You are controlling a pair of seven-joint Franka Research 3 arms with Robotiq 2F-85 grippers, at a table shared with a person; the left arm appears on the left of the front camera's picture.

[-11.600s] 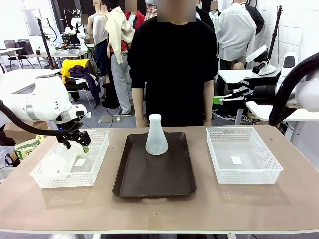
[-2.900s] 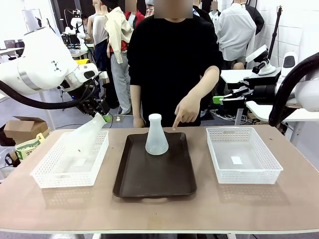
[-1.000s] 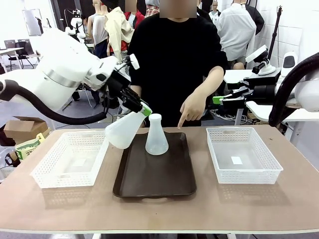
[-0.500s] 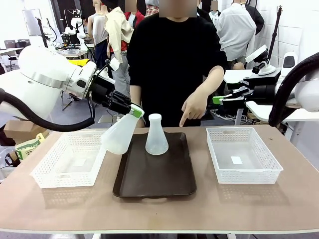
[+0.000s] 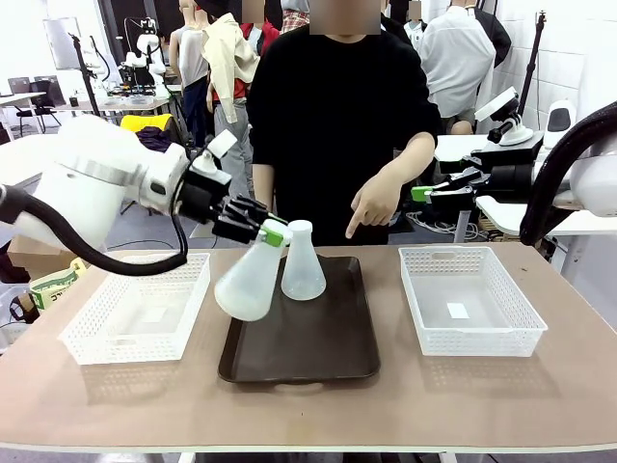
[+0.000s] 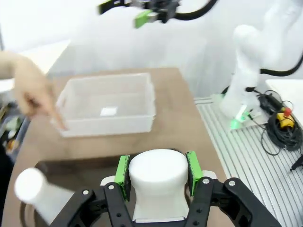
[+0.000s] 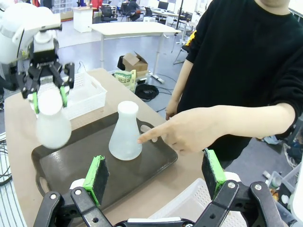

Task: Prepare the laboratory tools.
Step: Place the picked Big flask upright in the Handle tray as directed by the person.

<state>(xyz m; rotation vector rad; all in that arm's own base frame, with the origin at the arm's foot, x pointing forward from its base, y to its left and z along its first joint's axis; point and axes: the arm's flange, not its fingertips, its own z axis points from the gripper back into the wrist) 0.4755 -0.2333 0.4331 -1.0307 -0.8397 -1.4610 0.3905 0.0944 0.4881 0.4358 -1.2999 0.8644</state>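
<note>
My left gripper [image 5: 273, 232] is shut on the neck of a frosted-white conical flask [image 5: 246, 285]. The flask hangs tilted, base down and to the left, over the left edge of the dark brown tray [image 5: 299, 347]. A second flask [image 5: 303, 262] stands upright at the tray's far end, just right of the held one. In the left wrist view the green pads [image 6: 123, 170] clamp the held flask's neck [image 6: 158, 177], and the other flask [image 6: 35, 191] lies lower left. My right gripper [image 7: 155, 175] is open and empty, up off the table at the far right [image 5: 422, 192].
A white mesh basket [image 5: 135, 307] sits left of the tray and another [image 5: 469, 299] sits right of it. The person stands at the far side, one hand [image 5: 371, 207] pointing down toward the tray's far right corner.
My left arm has raised the held flask and brought it well right, over the tray's left edge. The person has raised a hand to point, and my right arm has stayed put.
</note>
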